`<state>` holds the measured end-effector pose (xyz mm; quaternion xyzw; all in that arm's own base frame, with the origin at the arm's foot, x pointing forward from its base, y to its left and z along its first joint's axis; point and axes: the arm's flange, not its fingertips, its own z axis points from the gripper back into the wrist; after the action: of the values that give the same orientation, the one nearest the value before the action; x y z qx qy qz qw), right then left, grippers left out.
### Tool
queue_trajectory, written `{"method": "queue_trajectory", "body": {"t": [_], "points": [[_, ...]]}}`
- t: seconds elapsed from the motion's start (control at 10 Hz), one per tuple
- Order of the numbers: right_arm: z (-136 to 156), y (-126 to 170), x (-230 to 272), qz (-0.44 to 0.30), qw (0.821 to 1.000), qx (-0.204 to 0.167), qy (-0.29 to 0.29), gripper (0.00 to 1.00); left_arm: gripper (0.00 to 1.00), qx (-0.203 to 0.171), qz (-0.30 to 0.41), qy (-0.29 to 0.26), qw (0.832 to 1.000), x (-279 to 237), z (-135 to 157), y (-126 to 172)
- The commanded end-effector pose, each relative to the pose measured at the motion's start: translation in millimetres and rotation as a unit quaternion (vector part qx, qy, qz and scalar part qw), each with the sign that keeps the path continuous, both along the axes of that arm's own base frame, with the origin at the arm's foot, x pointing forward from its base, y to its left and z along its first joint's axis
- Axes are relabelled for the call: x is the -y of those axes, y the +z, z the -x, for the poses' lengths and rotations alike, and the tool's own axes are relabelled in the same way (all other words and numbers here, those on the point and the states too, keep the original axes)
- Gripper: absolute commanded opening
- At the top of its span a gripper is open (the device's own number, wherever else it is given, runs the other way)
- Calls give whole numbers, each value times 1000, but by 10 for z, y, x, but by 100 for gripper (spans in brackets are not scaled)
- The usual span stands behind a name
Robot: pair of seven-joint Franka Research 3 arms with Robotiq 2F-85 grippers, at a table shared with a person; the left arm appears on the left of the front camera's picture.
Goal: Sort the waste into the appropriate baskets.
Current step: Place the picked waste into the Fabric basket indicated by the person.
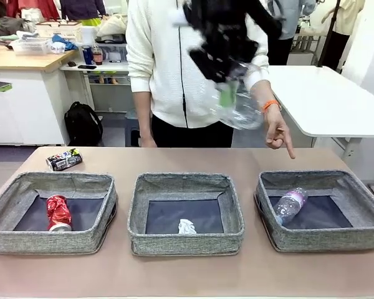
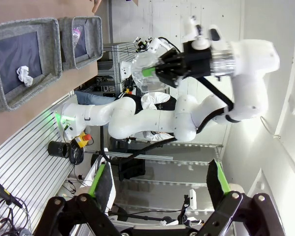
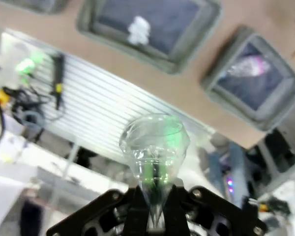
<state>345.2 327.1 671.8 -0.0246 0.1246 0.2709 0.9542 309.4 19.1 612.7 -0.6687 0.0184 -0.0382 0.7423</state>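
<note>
High above the table, my right gripper (image 1: pixel 226 84) is shut on the clear crushed plastic bottle (image 1: pixel 240 107), also seen from the wrist (image 3: pixel 155 142). Three grey baskets stand in a row. The left basket (image 1: pixel 6 200) holds a red can (image 1: pixel 58 213), the middle basket (image 1: pixel 186 180) a paper ball (image 1: pixel 186 227), and the right basket (image 1: pixel 361 193) a small clear bottle (image 1: pixel 290 204). A dark multicoloured can (image 1: pixel 63 159) lies on the table behind the left basket. My left gripper (image 2: pixel 157 196) is open and holds nothing.
A person stands at the far side, one hand (image 1: pixel 278 132) pointing a finger down over the right basket. A white table (image 1: pixel 327 99) stands at the back right. Bare brown tabletop (image 1: pixel 174 274) runs in front of the baskets.
</note>
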Motion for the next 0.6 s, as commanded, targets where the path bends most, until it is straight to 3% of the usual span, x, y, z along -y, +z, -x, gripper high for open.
{"method": "queue_trajectory", "body": {"t": [0.0,0.2,0.3,0.5], "points": [[327,-587,703,5,998,45,43,1,100,7,12,-3,1000,10,22,0],[453,-947,1097,-44,995,47,79,1,100,7,12,-3,1000,10,22,0],[504,-1181,1266,-94,991,28,96,1,100,7,12,-3,1000,10,22,0],[474,-1532,1467,-142,989,29,30,1,100,7,12,-3,1000,10,22,0]]}}
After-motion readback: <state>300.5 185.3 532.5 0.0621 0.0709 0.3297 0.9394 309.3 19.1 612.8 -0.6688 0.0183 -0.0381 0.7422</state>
